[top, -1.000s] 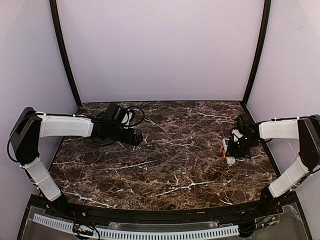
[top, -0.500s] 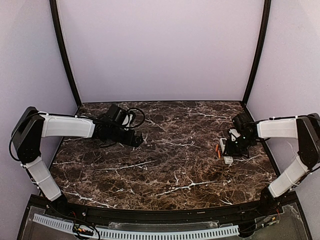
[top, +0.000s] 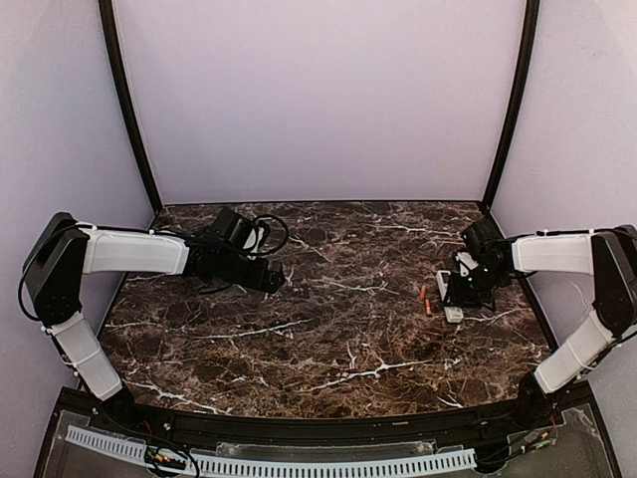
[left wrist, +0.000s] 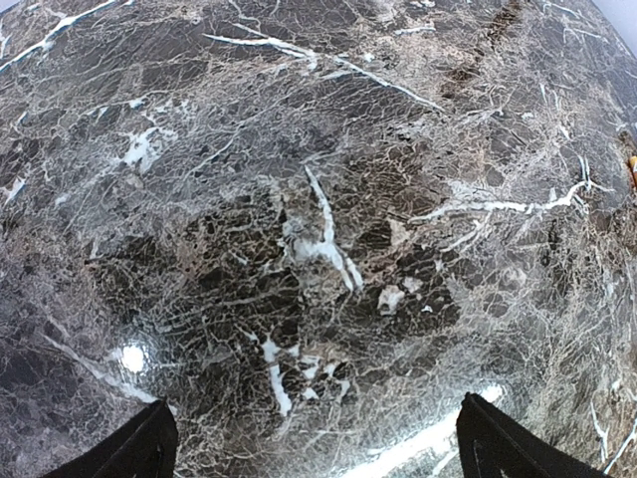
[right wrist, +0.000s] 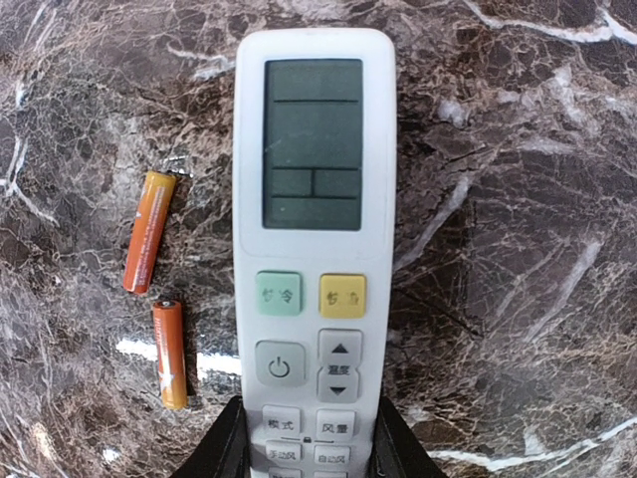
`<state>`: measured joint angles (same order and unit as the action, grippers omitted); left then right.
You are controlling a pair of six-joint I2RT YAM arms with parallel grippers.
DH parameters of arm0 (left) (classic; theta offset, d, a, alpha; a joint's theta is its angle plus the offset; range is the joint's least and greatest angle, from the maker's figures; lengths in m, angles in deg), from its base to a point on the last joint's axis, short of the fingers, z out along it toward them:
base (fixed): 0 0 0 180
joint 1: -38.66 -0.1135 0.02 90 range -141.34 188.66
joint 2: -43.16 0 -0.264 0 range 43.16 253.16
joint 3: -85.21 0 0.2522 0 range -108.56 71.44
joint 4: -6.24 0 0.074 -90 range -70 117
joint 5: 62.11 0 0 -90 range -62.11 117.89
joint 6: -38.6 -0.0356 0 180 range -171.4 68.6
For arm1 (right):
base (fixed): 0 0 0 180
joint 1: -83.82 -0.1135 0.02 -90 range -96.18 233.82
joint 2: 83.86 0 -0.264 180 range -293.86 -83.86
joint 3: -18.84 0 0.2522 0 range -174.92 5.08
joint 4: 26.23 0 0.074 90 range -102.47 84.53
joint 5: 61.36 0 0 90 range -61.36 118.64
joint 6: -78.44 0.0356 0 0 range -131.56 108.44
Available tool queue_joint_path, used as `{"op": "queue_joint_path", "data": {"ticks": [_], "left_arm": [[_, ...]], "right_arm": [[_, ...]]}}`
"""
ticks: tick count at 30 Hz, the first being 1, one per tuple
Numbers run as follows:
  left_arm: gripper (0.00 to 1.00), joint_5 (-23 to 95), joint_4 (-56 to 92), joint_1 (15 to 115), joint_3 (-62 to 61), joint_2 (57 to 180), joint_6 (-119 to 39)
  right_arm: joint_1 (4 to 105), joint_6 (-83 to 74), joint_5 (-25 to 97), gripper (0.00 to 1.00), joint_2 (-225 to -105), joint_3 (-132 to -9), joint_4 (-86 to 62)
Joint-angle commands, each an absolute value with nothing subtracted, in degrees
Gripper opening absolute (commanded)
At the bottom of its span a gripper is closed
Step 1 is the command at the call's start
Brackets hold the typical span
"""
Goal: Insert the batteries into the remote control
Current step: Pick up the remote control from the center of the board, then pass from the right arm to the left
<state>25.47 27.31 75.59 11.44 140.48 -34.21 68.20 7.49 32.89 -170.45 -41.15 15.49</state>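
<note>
The remote control (right wrist: 313, 249) (top: 449, 298) is a white bar lying face up on the marble, its screen and buttons showing and its battery slot hidden. My right gripper (right wrist: 309, 450) (top: 461, 292) is shut on its button end, one black finger (right wrist: 213, 453) on each long side. Two orange batteries (right wrist: 148, 231) (right wrist: 169, 355) lie on the table just left of the remote, apart from it; in the top view the batteries (top: 425, 300) show as small orange marks. Far to the left, my left gripper (left wrist: 318, 458) (top: 275, 278) hangs open above bare marble.
The dark marble table (top: 338, 339) is walled by pale panels behind and at both sides. Black corner posts (top: 508, 110) stand at the back. A perforated white strip (top: 299, 464) runs along the near edge.
My right gripper has slid the remote a little to the left. The batteries now lie farther left, apart from it. The left arm has barely moved.
</note>
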Motion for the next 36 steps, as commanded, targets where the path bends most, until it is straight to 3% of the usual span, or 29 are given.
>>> {"op": "queue_joint_path", "data": {"ticks": [1,14,25,36], "left_arm": [[0.99,25.34,27.08,75.93,12.29,140.54,-34.02],[0.99,25.56,27.24,75.89,12.05,140.32,-34.14],[0.99,30.38,21.03,75.84,16.08,129.86,-35.73],[0.99,45.15,-2.39,75.84,24.39,117.97,-31.70]], "right_arm": [[67.85,6.96,33.16,0.21,-170.21,-42.64,15.74],[67.79,5.86,35.95,0.19,-168.74,-43.89,15.35],[62.76,0.51,54.17,0.16,-165.89,-55.04,10.94],[53.55,7.08,76.08,0.19,-167.65,-55.88,-12.98]]}}
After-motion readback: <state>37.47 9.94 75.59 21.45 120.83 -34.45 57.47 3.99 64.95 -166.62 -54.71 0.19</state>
